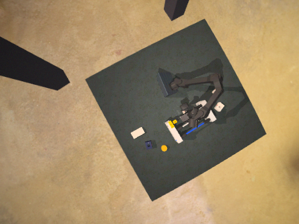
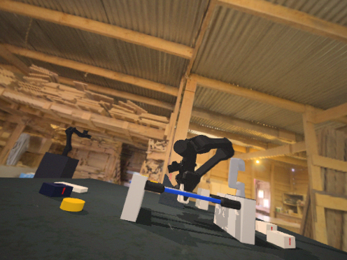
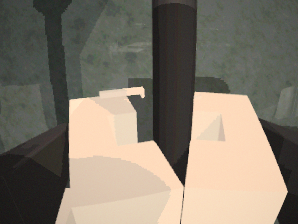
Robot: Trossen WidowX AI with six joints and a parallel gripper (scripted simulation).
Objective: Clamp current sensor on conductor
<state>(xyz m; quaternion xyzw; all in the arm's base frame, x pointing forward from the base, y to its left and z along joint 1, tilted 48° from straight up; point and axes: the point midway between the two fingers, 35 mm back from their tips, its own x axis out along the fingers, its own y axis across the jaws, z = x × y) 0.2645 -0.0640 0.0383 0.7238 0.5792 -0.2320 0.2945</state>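
Note:
The cream split-core sensor fills the lower wrist view, with one half on each side of a dark conductor. The halves meet at a thin seam low in the picture; a small hook shows on the left half. In the exterior view the sensor is a pale piece behind the blue conductor. My gripper is shut on the sensor, its dark fingers against both outer sides. The latch's engagement, the sensor's arrow and any LOAD lettering cannot be made out.
White end supports carry the conductors. A grey hooked piece rises by the right support. Also there are a navy block, a yellow disc and white blocks.

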